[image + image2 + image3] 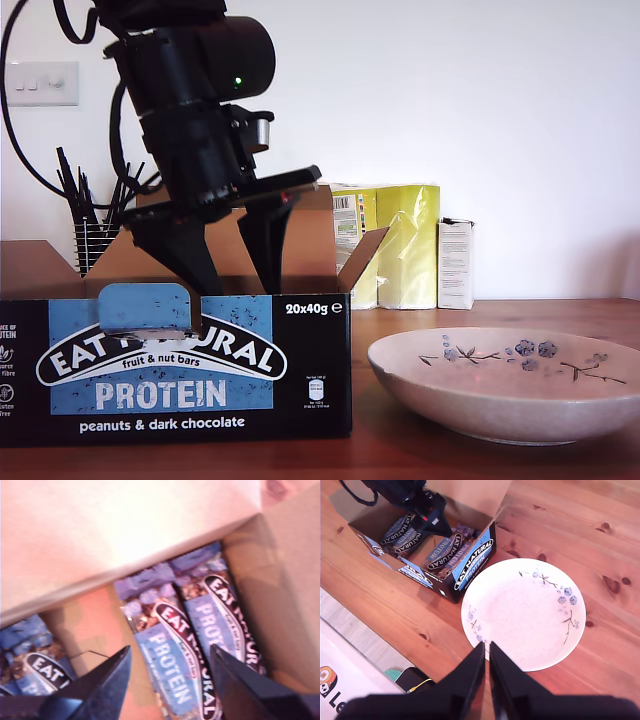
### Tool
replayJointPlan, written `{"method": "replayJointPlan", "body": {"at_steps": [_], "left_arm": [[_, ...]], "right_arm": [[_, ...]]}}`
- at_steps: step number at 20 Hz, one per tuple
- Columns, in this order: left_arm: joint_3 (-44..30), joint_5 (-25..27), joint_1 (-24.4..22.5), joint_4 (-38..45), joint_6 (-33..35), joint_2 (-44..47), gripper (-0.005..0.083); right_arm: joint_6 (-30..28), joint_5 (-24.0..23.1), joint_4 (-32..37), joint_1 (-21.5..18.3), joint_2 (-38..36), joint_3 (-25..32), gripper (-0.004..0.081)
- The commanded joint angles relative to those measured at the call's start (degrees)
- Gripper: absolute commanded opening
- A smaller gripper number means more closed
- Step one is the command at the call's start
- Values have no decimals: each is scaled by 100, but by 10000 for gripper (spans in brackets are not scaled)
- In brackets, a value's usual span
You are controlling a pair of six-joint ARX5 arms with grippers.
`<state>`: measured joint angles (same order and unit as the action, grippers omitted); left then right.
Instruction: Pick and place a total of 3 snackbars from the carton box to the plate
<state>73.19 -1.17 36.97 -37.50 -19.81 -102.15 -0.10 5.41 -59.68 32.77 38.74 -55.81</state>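
Shiny blue-black wrappers with white lettering fill the carton box (427, 550): two snackbars (192, 645) lie side by side at one end wall, flat on the brown cardboard floor, and more lie at the other end with a bare strip of floor between the groups. How many bars there are in all I cannot tell, since the arm hides part of the inside. The box is printed cardboard, black and blue on its front, with plain brown flaps standing open.

My first gripper (167, 680) is down inside the box, its dark fingers spread wide over one of the two bars and gripping nothing. My second gripper (486, 672) hangs high over the near rim of the plate (520, 615) with its fingers pressed together and nothing between them.

That plate is a wide shallow ceramic dish, cream and speckled, with a blue flower-and-branch pattern, and holds nothing; it sits just beside the box's corner. Both rest on a knotty wooden table (570, 525). Behind them, by a white wall, stand yellow packs (395, 245), a small white carton (456, 263) and a wire pot of dark sticks (92, 235).
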Motion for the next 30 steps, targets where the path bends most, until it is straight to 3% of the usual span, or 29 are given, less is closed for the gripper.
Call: {"method": "replayJointPlan", "body": {"at_steps": [1, 13, 17, 20, 24, 30], "left_arm": [[-85, -9, -4, 11, -31, -402, 483], [-85, -157, 33, -22, -33, -625, 476], [-85, -160, 33, -24, -17, -625, 283], [-83, -157, 31, -57, -9, -625, 194], [-46, -153, -11, -291, 39, -575, 193], [634, -131, -9, -946, 184, -114, 194]], "right_arm": [[-42, -7, 17, 26, -26, -55, -13], [-146, -9, -13, 26, -26, -55, -13], [-146, -7, 26, 26, -26, -55, -13], [-149, -7, 26, 26, -26, -55, -13], [-149, -9, 24, 26, -26, -55, -13], [-170, -9, 24, 26, -26, -55, -13]]}}
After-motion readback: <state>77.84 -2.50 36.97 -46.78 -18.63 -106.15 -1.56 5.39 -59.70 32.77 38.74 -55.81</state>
